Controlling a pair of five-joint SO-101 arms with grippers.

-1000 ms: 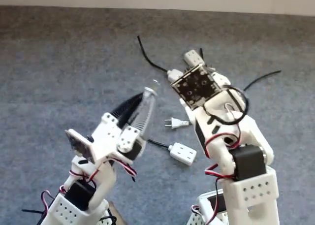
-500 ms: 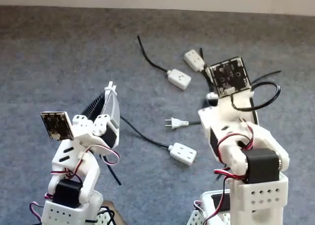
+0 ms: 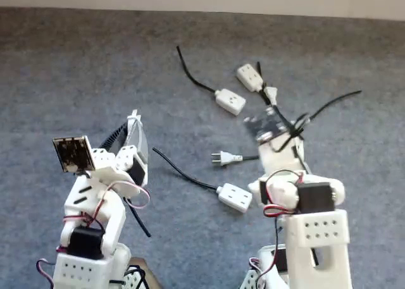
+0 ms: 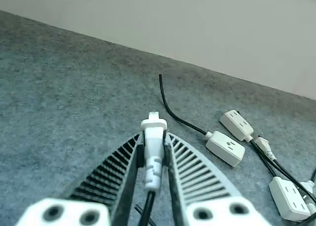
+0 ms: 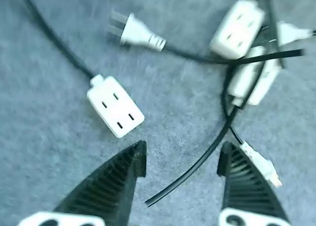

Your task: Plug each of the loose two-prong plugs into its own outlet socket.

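Note:
My left gripper (image 4: pixel 153 152) is shut on a white two-prong plug (image 4: pixel 152 137), held above the carpet with its prongs pointing away from the arm; in the high view that plug (image 3: pixel 134 119) sits at the left arm's tip. My right gripper (image 5: pixel 182 159) hangs open over the carpet, holding nothing. Just beyond its fingers lie a white outlet socket (image 5: pixel 116 106) and a loose white plug (image 5: pixel 136 34). From above, that socket (image 3: pixel 235 196) and plug (image 3: pixel 225 157) lie between the arms. Two more sockets (image 3: pixel 230 101) (image 3: pixel 250 77) lie farther back.
Black cords (image 3: pixel 190 77) run across the grey carpet (image 3: pixel 76 67). Beside the right gripper a tangle of cords holds two sockets (image 5: pixel 236 28) (image 5: pixel 249 80) and a small plug (image 5: pixel 259 164). A pale wall (image 4: pixel 197 18) bounds the far side.
The left arm has drawn back toward its base, lowering the held plug away from the middle. The right arm has folded down, its wrist now low beside the near socket.

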